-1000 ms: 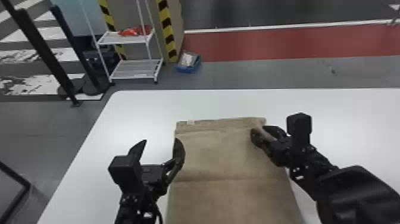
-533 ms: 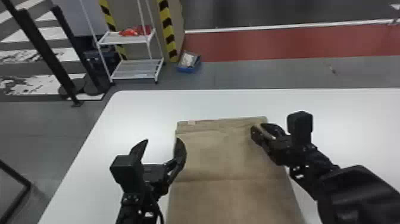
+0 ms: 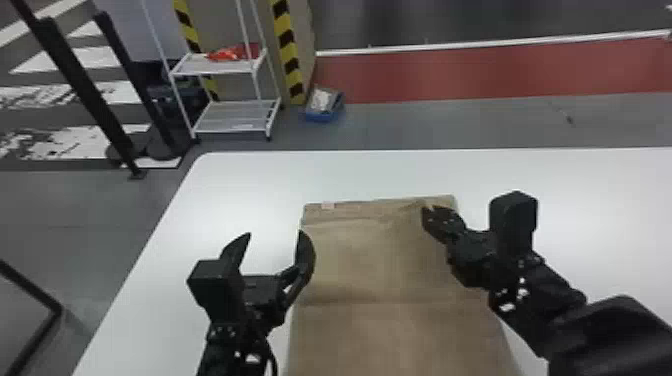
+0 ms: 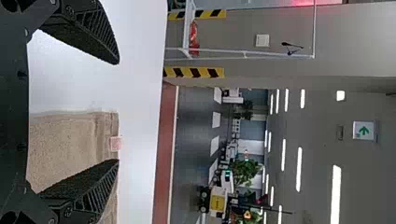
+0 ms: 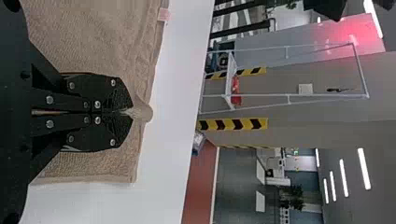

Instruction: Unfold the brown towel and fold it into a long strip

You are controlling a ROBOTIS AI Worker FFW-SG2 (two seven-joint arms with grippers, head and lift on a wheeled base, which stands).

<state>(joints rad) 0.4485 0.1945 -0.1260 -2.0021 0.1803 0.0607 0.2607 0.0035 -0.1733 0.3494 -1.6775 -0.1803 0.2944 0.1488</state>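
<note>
So the right wrist view gave the best look at the pinch: the right gripper [image 3: 426, 215] had its fingers clamped together on the brown towel [image 3: 360, 265], with a little tuft poking out past the tips near the far edge. The left wrist view caught a green sign [image 4: 363, 130] up on the wall, while the head view had a blue bin [image 3: 325, 111] on the floor. The left gripper [image 3: 275, 236] sat with its fingers spread wide, one by the towel's left edge; couldn't tell if it touched. Towel lay folded in layers on the white table [image 3: 240, 185]. My count: two grippers, one towel, one pale tag [image 3: 328, 205], one table, one bin.
</note>
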